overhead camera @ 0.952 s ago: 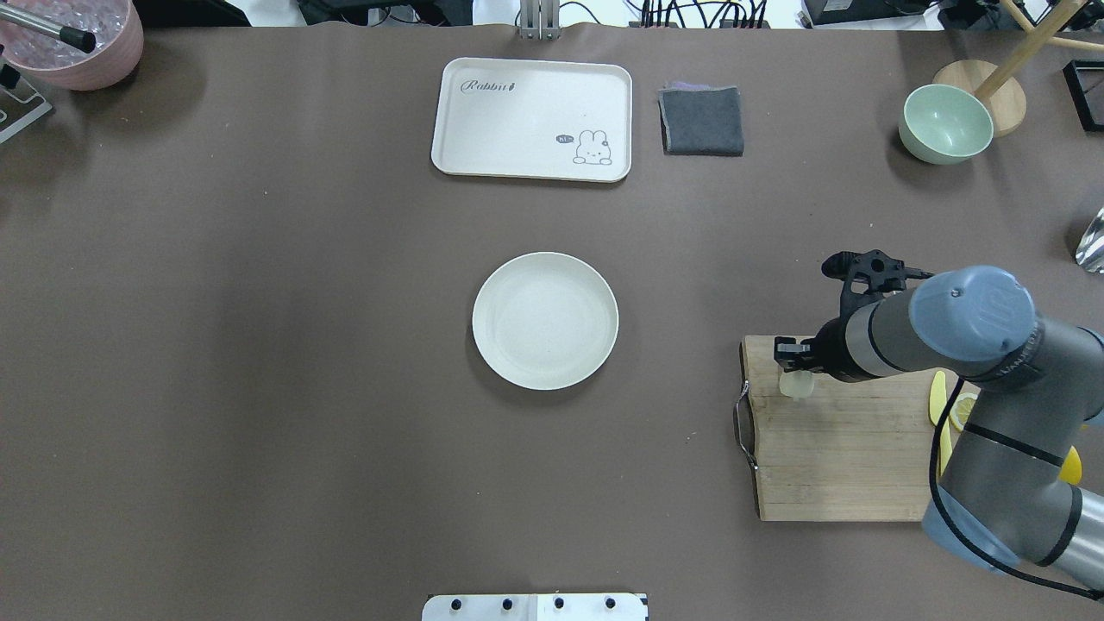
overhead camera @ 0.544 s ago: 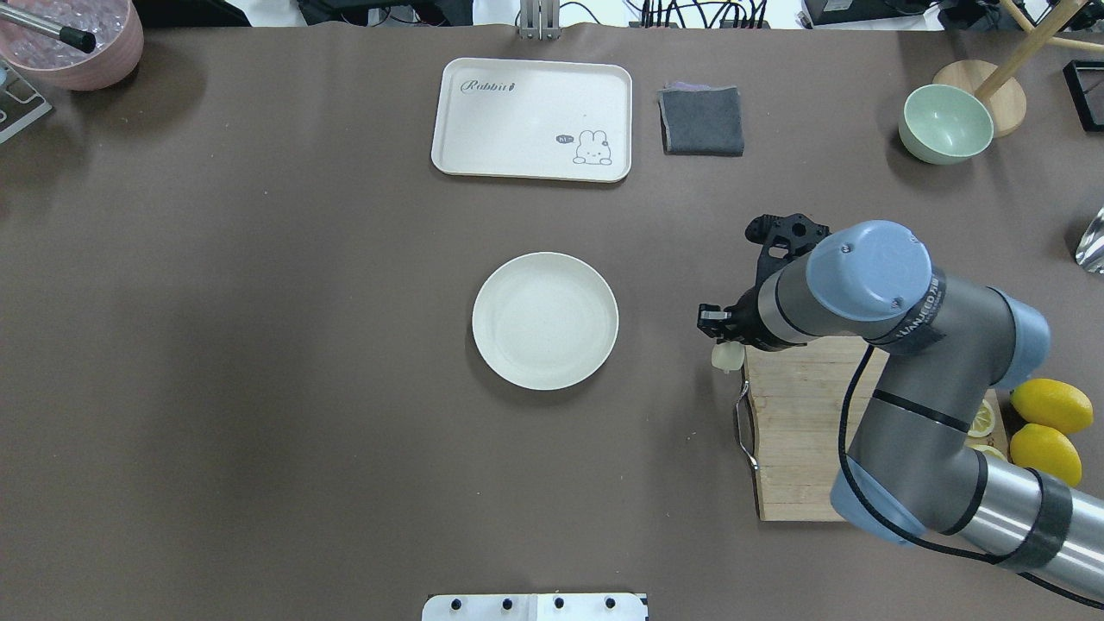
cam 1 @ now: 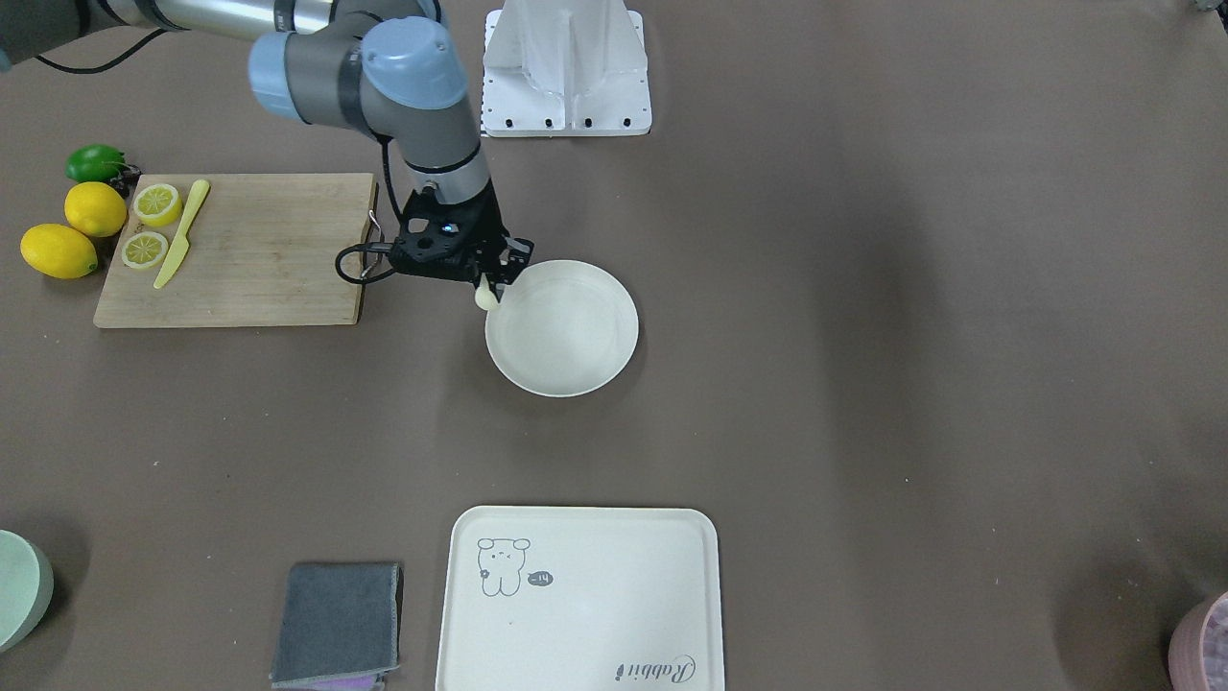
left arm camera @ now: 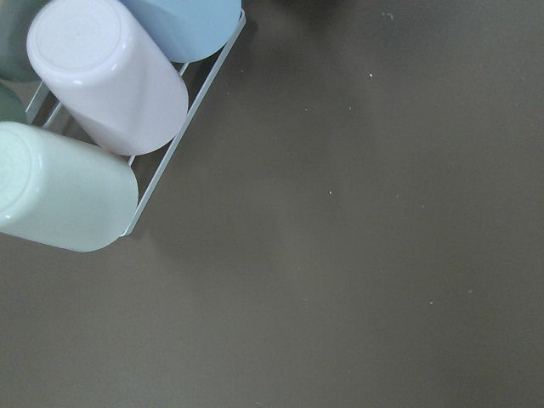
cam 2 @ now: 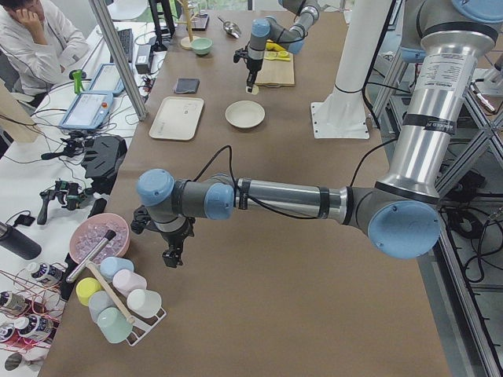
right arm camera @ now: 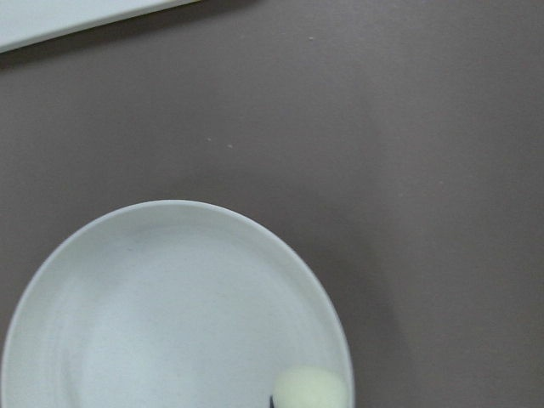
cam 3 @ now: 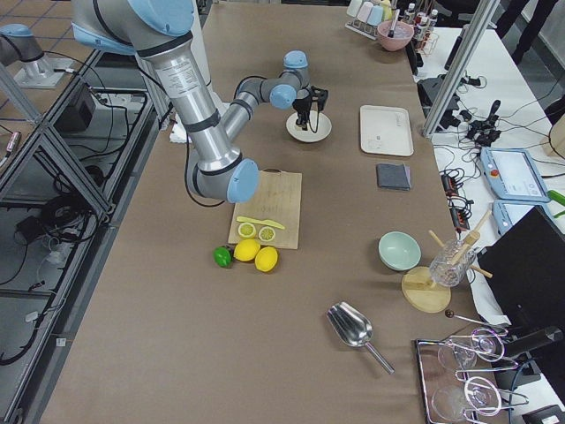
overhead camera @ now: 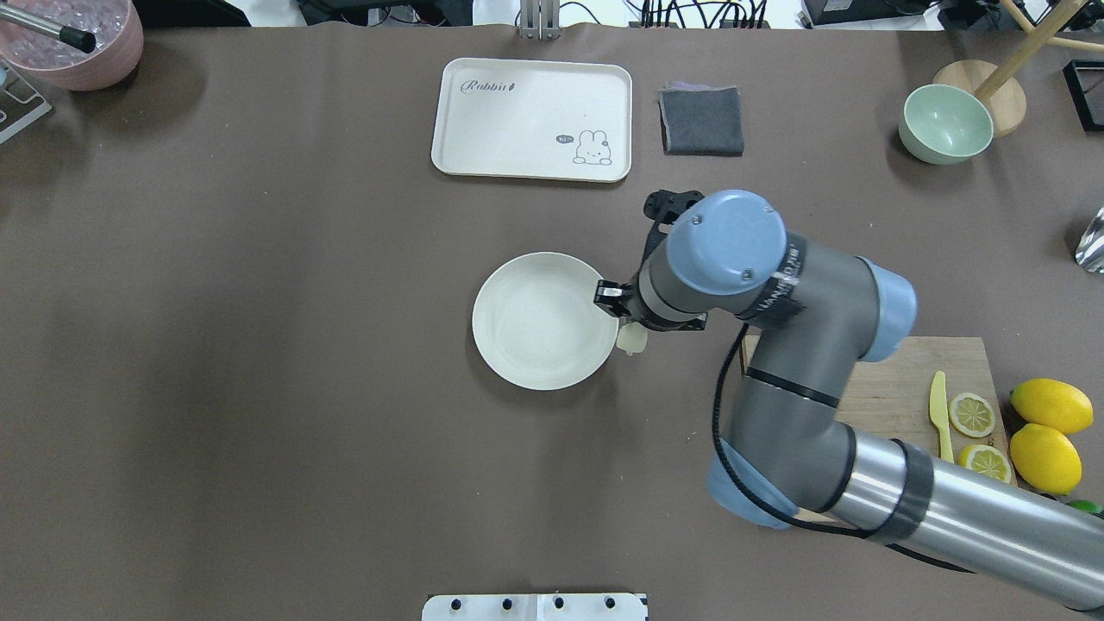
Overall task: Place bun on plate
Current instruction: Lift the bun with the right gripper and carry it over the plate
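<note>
The bun [overhead camera: 631, 338] is a small pale cream lump hanging from my right gripper [overhead camera: 628, 326], which is shut on it. It is held just over the right rim of the round off-white plate [overhead camera: 535, 321] at the table's middle. The front-facing view shows the bun [cam 1: 486, 297] under the gripper [cam 1: 489, 283], at the edge of the plate [cam 1: 566, 336]. In the right wrist view the bun [right arm camera: 312, 388] sits low over the rim of the plate [right arm camera: 170, 314]. My left gripper [cam 2: 171, 255] is far off by the cup rack. I cannot tell whether it is open or shut.
A wooden cutting board [overhead camera: 871, 379] with a yellow knife [overhead camera: 938, 414], lemon slices and whole lemons [overhead camera: 1048, 431] lies at the right. At the back stand a cream tray [overhead camera: 532, 119], a grey cloth [overhead camera: 702, 120] and a green bowl [overhead camera: 945, 124]. Cups [left arm camera: 85, 127] lie in a rack near the left wrist.
My right arm has carried the bun leftward from above the cutting board's corner to the plate's right rim. The plate has not moved.
</note>
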Available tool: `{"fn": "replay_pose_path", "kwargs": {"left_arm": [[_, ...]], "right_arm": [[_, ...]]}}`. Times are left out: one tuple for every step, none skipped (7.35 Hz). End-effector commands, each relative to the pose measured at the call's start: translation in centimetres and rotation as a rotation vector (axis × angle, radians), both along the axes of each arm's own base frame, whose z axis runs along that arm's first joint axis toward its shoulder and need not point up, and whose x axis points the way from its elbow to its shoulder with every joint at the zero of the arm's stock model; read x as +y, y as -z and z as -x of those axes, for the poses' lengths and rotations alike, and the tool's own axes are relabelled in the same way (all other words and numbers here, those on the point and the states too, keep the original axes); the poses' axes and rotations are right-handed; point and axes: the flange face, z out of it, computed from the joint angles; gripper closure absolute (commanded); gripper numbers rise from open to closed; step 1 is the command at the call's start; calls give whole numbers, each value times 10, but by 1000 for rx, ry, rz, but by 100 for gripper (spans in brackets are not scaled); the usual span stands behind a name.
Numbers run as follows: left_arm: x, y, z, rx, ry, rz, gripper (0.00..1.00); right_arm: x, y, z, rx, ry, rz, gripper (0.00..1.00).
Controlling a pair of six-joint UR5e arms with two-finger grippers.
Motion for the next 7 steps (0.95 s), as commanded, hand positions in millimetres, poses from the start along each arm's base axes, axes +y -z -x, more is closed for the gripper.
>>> {"fn": "replay_pose_path", "kwargs": {"left_arm": [[0,-2,0,0,0,2,2],[0,-4,-6,-1,-5,12,2],[-1,-1,-9,-2,-8,7,2],[-1,-2,-9,-2,-9,10,2],[-1,-2,-9,-2,-9,9,2],[-1,-1,-8,-2,-7,7,2],[0,-3,-8,-1,-7,12,2]], "right_arm": [[-7,38,51,8,-31,-4,57],[-5,36,54,17,-35,-17,44],[-2,34,57,22,-35,-26,26],[-1,34,59,28,-42,-39,6],[3,32,62,34,-42,-45,2],[4,35,61,29,-46,-48,2],[4,42,57,15,-49,-54,1]]}}
